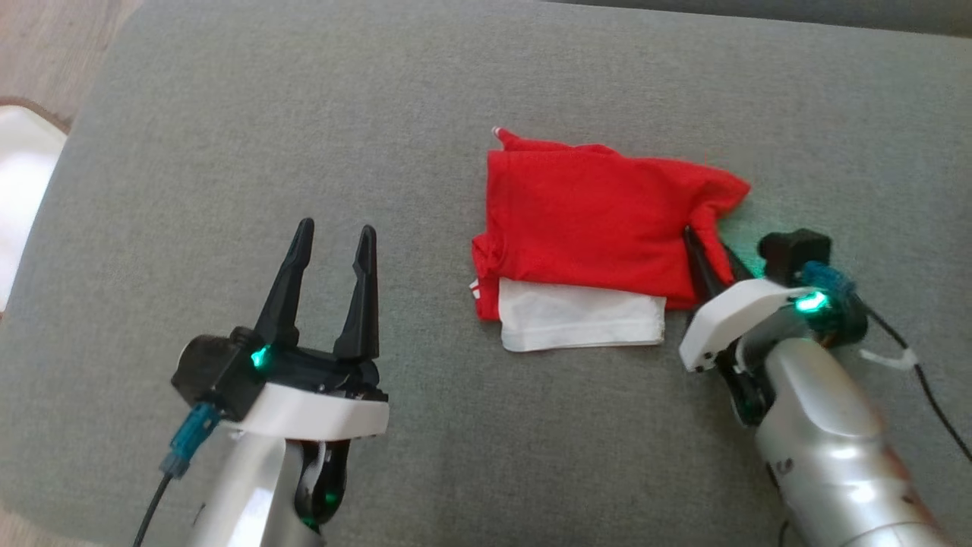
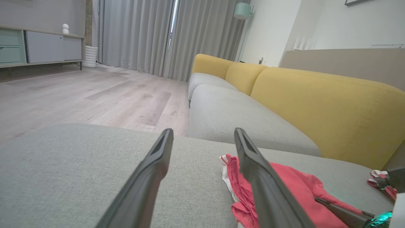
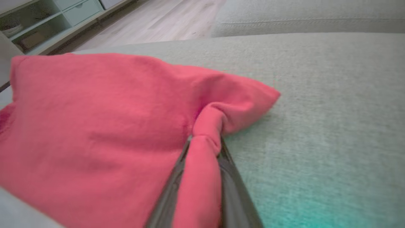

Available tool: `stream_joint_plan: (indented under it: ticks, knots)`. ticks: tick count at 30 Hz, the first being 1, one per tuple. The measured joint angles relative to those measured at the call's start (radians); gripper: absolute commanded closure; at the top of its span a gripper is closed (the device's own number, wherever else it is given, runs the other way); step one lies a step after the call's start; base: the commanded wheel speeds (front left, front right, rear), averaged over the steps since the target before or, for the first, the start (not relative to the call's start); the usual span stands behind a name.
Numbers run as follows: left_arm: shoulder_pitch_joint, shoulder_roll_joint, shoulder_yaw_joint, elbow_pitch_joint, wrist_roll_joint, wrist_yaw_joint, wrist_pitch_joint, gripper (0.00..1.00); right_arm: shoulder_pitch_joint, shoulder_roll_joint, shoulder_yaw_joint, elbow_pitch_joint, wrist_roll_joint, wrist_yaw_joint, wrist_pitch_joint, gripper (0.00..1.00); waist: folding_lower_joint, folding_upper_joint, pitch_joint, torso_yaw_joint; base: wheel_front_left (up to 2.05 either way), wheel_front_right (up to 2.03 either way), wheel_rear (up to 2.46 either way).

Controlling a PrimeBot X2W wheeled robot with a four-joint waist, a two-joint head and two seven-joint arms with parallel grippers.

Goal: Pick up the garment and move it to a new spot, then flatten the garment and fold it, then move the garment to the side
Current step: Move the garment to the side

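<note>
The garment (image 1: 592, 220) is a red shirt with a white part at its near edge, folded into a rough rectangle on the grey cushion (image 1: 304, 114). My right gripper (image 1: 702, 239) is at its right edge, shut on a pinched fold of red cloth. In the right wrist view, the garment (image 3: 95, 126) bunches between the two dark fingers (image 3: 172, 186) of the right gripper (image 3: 204, 142). My left gripper (image 1: 334, 235) stands open over bare cushion, well left of the shirt. In the left wrist view, the left gripper (image 2: 202, 133) is open with the garment (image 2: 294, 190) beyond its right finger.
The cushion's left edge drops to wood floor (image 1: 45, 45) with a white object (image 1: 23, 182) there. In the left wrist view, a grey sofa with yellow backrests (image 2: 316, 104) lies beyond the cushion, with a sideboard (image 2: 41, 47) and curtains (image 2: 142, 31) farther off.
</note>
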Motion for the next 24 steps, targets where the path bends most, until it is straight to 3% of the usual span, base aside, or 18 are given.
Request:
stream_joint_plan:
  ticks: [8, 16, 20, 24]
  knots:
    - [0.002, 0.000, -0.005, -0.003, 0.008, 0.000, 0.000, 0.00, -0.010, 0.007, 0.036, 0.023, -0.085, 0.000, -0.076, 1.00, 0.0000, 0.0000, -0.022, -0.067, 0.00, 0.00, 0.00]
    - [0.001, 0.000, -0.040, -0.019, 0.018, 0.000, 0.000, 0.00, -0.030, 0.002, 0.033, -0.065, -0.235, 0.000, -0.091, 1.00, 0.0000, 0.0000, -0.042, -0.196, 0.00, 0.00, 0.00]
    - [-0.009, 0.000, -0.074, -0.029, 0.019, 0.000, 0.000, 0.00, -0.053, -0.054, 0.052, -0.134, -0.261, 0.000, -0.087, 1.00, 0.0000, 0.0000, -0.039, -0.272, 0.00, 0.00, 0.00]
    - [-0.076, 0.000, -0.122, -0.040, 0.019, 0.000, 0.000, 0.00, -0.098, -0.186, 0.056, -0.216, -0.256, 0.000, -0.036, 1.00, 0.0000, 0.0000, -0.011, -0.354, 0.00, 0.00, 0.00]
